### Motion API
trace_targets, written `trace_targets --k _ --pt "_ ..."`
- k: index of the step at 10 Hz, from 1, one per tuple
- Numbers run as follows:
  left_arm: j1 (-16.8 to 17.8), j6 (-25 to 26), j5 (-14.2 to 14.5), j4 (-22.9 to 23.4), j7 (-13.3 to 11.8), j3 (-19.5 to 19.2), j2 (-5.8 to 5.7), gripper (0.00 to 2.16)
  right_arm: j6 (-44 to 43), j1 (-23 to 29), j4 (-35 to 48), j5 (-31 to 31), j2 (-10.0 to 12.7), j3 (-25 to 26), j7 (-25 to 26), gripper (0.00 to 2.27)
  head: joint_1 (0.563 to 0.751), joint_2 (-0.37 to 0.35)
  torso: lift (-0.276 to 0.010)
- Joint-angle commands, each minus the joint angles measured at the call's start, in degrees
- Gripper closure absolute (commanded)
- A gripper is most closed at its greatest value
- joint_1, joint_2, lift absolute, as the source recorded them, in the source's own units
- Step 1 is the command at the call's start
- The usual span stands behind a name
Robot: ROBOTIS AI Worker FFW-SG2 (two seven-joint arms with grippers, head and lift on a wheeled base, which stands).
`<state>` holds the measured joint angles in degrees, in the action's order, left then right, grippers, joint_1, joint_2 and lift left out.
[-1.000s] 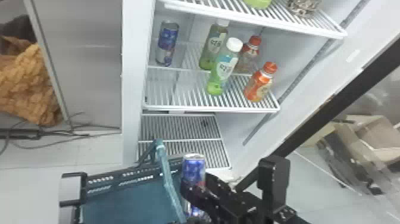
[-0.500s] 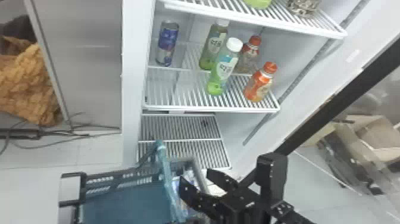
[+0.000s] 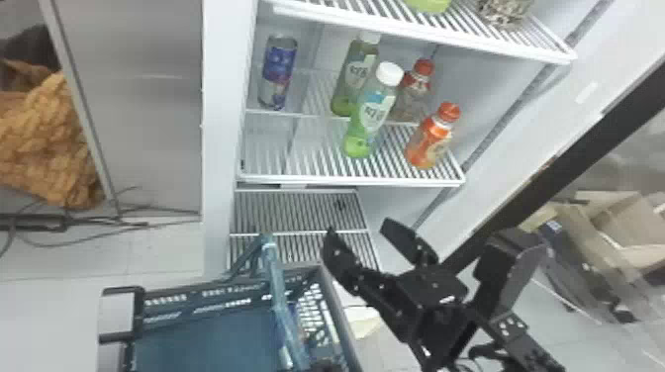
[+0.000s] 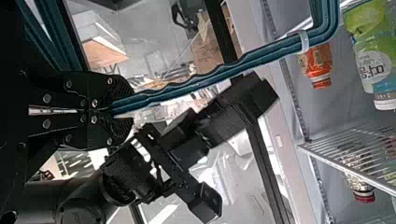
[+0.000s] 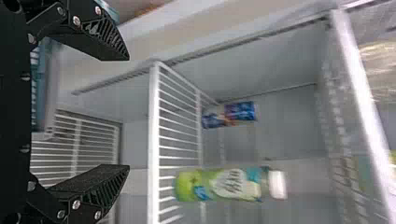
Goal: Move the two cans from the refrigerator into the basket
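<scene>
One blue-and-silver can (image 3: 278, 71) stands on the fridge's middle shelf, at its left back; the can (image 5: 240, 112) also shows in the right wrist view, beyond the open fingers. My right gripper (image 3: 358, 230) is open and empty, below that shelf and right of the basket (image 3: 208, 326). In the right wrist view the same gripper (image 5: 129, 113) has its fingers wide apart. My left gripper (image 4: 112, 109) is shut on the basket's teal handle (image 4: 201, 84). Small coloured bits show in the basket behind the handle, too hidden to identify.
Green bottles (image 3: 368, 114) and orange-capped bottles (image 3: 430, 136) share the can's shelf (image 3: 316, 178). Another shelf (image 3: 445, 42) hangs above, with wire racks (image 3: 297, 210) below. The fridge's left wall edge (image 3: 220, 123) and a dark door frame (image 3: 549, 168) flank the opening.
A second ago a blue can was at my right gripper over the basket; it has since been let go. The right gripper has opened and moved up and right, toward the fridge.
</scene>
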<state>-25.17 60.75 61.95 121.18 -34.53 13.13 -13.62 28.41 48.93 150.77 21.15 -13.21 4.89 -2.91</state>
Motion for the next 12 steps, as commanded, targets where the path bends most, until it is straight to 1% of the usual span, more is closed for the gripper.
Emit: trace_targets --k 1,3,5,6,9,12 --pt "0.0 0.1 -0.1 0.0 0.0 0.0 0.00 1.21 -3.8 -1.0 -1.4 -0.4 0.0 -0.2 0.0 0.21 0.695 -0.350 -0.276" --pt "0.0 0.3 -0.1 0.0 0.1 0.0 0.09 1.21 -7.2 -2.8 -3.3 -0.7 -0.1 -0.7 -0.1 0.19 0.695 -0.350 -0.276" --pt "0.1 0.3 -0.3 -0.3 0.1 0.2 0.09 1.21 -12.8 -5.9 -8.0 -0.9 -0.7 -2.1 -0.1 0.05 0.695 -0.350 -0.276" --pt "0.1 0.3 -0.3 -0.5 0.1 0.4 0.09 1.21 -15.5 -7.7 -10.6 -1.3 -0.9 -2.9 -0.2 0.05 0.695 -0.350 -0.276" --pt "0.4 0.3 -0.3 -0.5 0.1 0.5 0.09 1.21 -23.6 -15.2 -19.4 -3.0 -2.0 -6.4 -0.2 0.05 0.695 -0.350 -0.276" --pt "0.6 0.3 -0.3 -0.6 0.1 0.6 0.09 1.21 -28.5 -22.2 -28.1 -4.2 -2.6 -8.9 -0.1 0.05 0.695 -0.350 -0.276"
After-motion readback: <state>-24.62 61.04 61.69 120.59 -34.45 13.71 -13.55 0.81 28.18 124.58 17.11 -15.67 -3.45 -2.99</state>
